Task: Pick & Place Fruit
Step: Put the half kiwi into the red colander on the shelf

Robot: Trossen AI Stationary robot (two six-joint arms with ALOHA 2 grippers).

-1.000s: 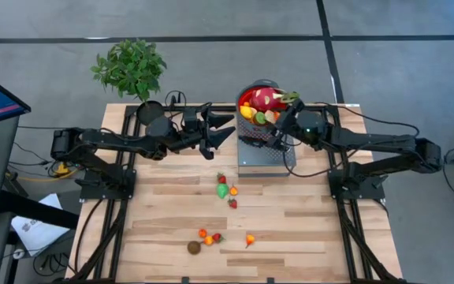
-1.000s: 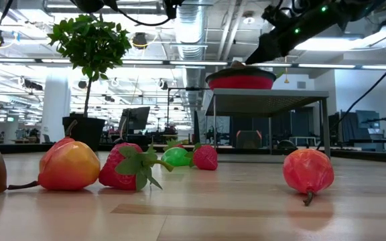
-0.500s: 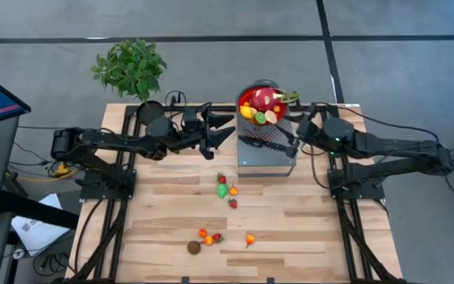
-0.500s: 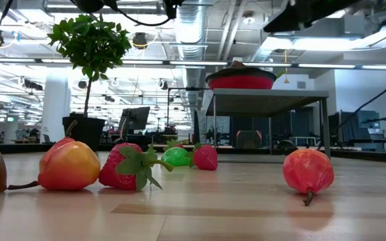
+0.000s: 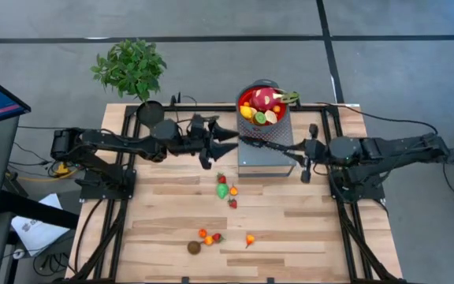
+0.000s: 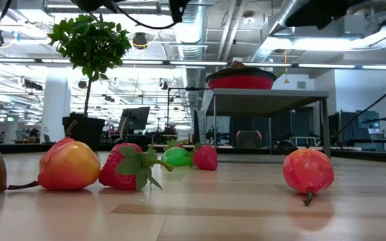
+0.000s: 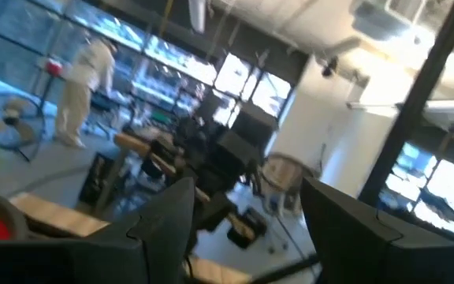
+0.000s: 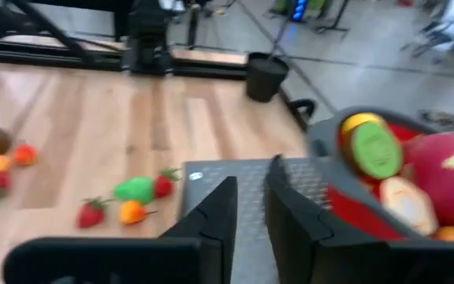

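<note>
A red bowl (image 5: 245, 95) stands on a grey metal stand (image 5: 266, 162) at the table's far middle. It holds the pink-red dragon fruit (image 5: 265, 99) and several small fruits. More small fruits lie on the wood: a group (image 5: 225, 190) in the middle, and a group (image 5: 208, 237) with a brown one (image 5: 194, 247) near the front. My right gripper (image 5: 299, 155) is at the stand's right side, level, empty, its fingers (image 8: 211, 217) a little apart. My left gripper (image 5: 221, 144) hangs part open and empty left of the stand.
A black-handled knife (image 5: 265, 143) lies on the stand, in front of the bowl. A potted plant (image 5: 132, 67) stands at the far left corner. Black arm frames (image 5: 105, 189) run along both table sides. The low view shows the near fruits (image 6: 68, 165) and the stand (image 6: 267, 100) behind them.
My right gripper has drawn back from over the bowl, toward the table's right and near edges, and now is beside the stand. The dragon fruit and the other fruits stay in the bowl. My left gripper has shifted slightly toward the near edge.
</note>
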